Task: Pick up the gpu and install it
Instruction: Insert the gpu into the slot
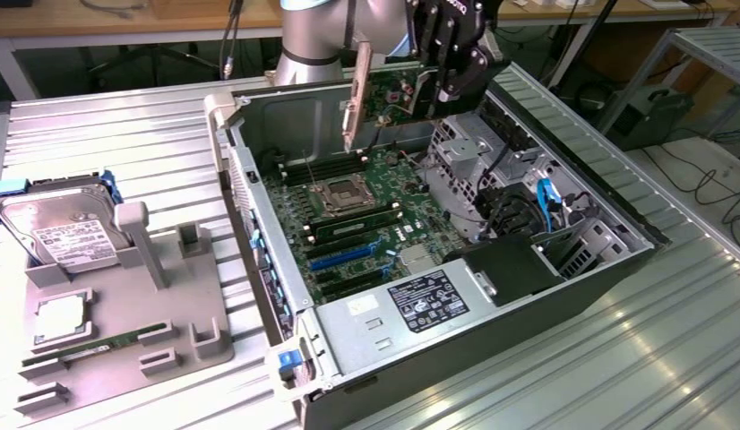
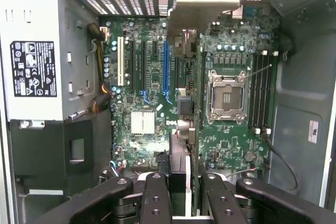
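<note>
In the exterior view, the open computer case [image 1: 591, 287] is lying on its side on the ribbed worktop [image 1: 131, 143], with its power supply [image 1: 406, 305] nearest. The arm [image 1: 316, 36] is reaching down from the far side. Its fingers [image 1: 451, 82] are clamping the gpu [image 1: 391, 94] upright above the case's far end, green board showing and silver bracket towards the exterior view's left.

In the wrist view, the black fingers [image 2: 156, 198] are gripping the gpu [image 2: 179, 156] edge-on over the motherboard [image 2: 152, 77].
</note>
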`<state>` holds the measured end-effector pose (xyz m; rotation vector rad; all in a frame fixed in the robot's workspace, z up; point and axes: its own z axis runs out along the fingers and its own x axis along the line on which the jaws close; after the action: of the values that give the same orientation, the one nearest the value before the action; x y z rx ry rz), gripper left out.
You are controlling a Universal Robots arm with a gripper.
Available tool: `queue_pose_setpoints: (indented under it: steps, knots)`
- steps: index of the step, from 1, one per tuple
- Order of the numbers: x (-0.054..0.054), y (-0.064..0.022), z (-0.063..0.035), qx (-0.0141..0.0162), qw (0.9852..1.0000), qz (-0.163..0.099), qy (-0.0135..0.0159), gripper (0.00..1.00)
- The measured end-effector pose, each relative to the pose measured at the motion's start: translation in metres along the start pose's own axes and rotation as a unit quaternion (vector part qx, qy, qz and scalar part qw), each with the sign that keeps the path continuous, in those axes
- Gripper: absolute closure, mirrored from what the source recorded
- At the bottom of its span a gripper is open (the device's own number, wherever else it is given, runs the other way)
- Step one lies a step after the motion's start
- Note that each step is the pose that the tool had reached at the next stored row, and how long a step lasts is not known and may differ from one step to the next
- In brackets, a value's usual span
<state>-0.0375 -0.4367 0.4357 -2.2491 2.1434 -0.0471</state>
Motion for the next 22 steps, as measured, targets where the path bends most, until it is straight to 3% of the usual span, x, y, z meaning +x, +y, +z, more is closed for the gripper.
queue_pose_setpoints:
  steps: [7, 11, 15, 22]
  knots:
    - [0.0, 0.0004, 0.0008, -0.0001, 0.9992, -0.04, -0.0018, 0.72]
    - [0.0, 0.0006, 0.0049, -0.0001, 0.9992, -0.04, -0.0018, 0.72]
    - [0.0, 0.0009, 0.0103, 0.0027, 0.9992, -0.04, -0.0009, 0.72]
    - [0.0, 0.0012, 0.0158, 0.0028, 0.9992, -0.04, -0.0008, 0.72]
